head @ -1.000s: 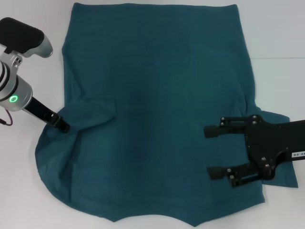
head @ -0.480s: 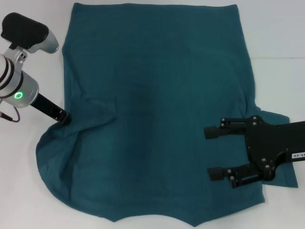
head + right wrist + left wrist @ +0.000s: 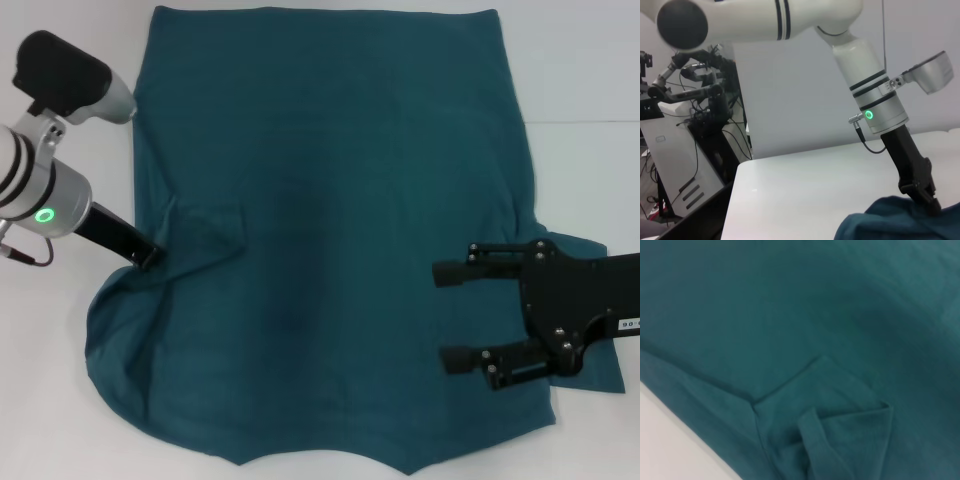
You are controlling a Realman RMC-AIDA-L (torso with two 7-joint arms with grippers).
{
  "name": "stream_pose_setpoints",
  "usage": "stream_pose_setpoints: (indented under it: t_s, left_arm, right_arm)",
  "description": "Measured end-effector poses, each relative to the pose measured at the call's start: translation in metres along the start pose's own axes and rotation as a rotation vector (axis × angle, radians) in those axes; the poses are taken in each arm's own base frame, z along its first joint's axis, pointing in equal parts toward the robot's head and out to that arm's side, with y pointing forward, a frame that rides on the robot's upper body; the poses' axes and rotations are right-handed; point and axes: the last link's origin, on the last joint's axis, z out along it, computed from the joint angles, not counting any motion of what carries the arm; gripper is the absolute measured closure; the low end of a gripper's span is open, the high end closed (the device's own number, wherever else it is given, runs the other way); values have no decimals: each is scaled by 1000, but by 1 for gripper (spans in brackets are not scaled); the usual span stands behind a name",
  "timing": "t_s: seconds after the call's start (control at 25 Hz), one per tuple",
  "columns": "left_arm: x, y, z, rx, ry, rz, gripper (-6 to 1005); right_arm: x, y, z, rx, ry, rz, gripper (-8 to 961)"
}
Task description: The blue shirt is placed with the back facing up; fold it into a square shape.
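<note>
While blue shirt lies spread flat on white table, filling most of head view, left gripper sits at shirt's 9 o'clock edge, tip down in bunched sleeve cloth (small fold there). Its fingers are pinching cloth. Left wrist view shows shirt with small flap and some white table. Right gripper rests over shirt at 4 o'clock, fingers spread wide apart, holding nothing. Right wrist view shows left arm's tip touching cloth.
</note>
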Motion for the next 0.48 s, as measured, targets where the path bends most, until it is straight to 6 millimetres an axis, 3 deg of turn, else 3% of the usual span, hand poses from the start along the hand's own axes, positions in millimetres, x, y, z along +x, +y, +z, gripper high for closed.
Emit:
stream_pose_setpoints:
  t_s: [0.48]
  left_arm:
    - [-15, 29, -12, -70, 28, 81, 965]
  right_arm:
    - [-2, 0, -1, 1, -10, 0, 50]
